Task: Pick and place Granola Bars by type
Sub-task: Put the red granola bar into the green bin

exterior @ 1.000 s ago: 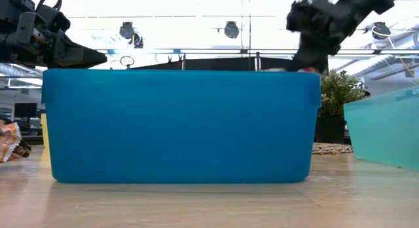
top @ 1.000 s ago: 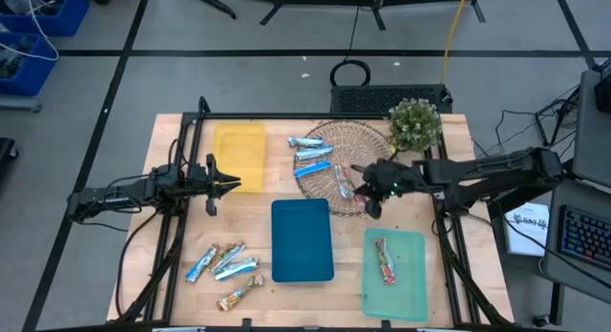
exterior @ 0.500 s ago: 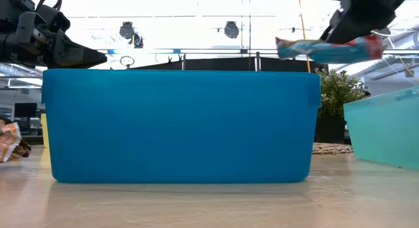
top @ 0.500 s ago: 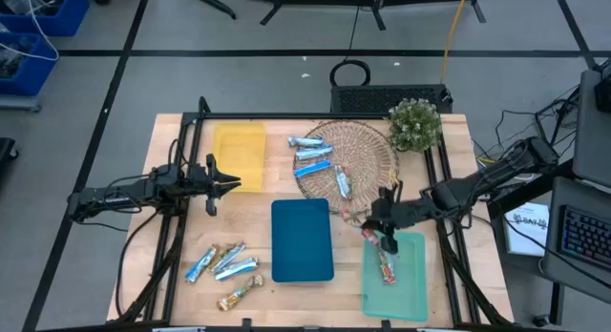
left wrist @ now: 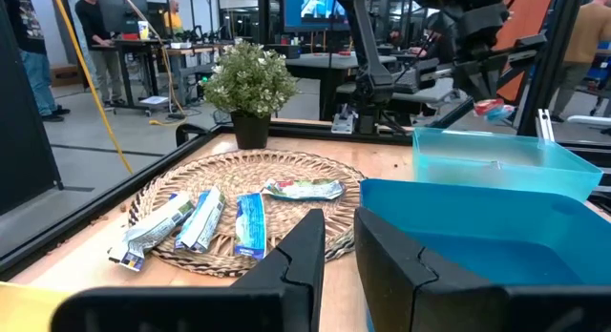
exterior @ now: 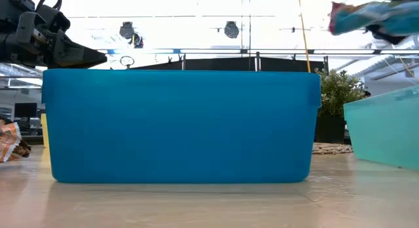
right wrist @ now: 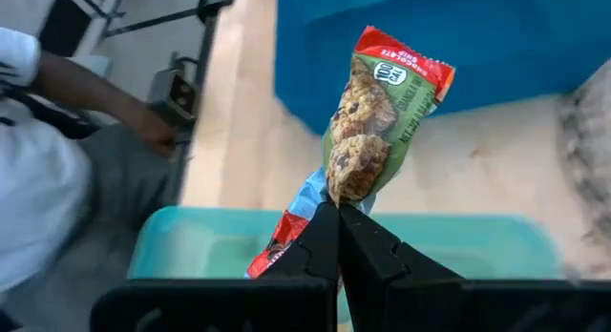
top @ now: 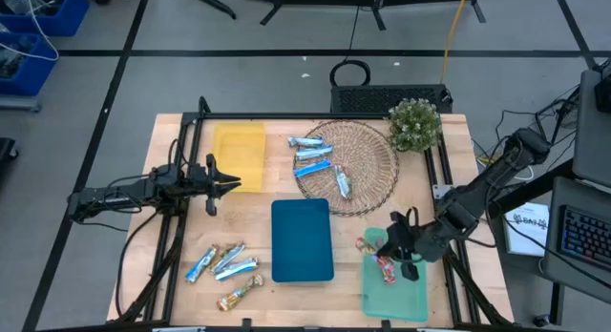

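Note:
My right gripper (top: 384,244) is shut on a red-and-green granola bar (right wrist: 382,122) above the far end of the pale green tray (top: 412,296), where another red bar (top: 387,269) lies flat. Three blue-and-silver bars (top: 310,155) and a greenish one (top: 342,183) lie on the round wicker mat (top: 368,151). Several more bars (top: 227,267), blue and tan, lie on the table near the near-left corner. My left gripper (top: 232,184) hovers beside the yellow tray (top: 239,151), open by a narrow gap and holding nothing. My right gripper pinches the bar between its two fingers (right wrist: 320,238) around the middle of the wrapper (right wrist: 336,197). The bar sticks out beyond the fingertips toward the blue tray, its red end (right wrist: 412,63) farthest out. It is lifted clear and roughly level in the low view (exterior: 370,17).
A deep blue tray (top: 303,240) stands mid-table between the arms, close to the green tray. A potted plant (top: 414,125) sits at the far right corner by the mat. A person's sleeve and hand (right wrist: 67,113) show beyond the table in the right wrist view.
My right gripper has carried the red-and-green bar from the near-right edge of the wicker mat toward the table's near edge, to above the green tray. The bar is lifted clear throughout.

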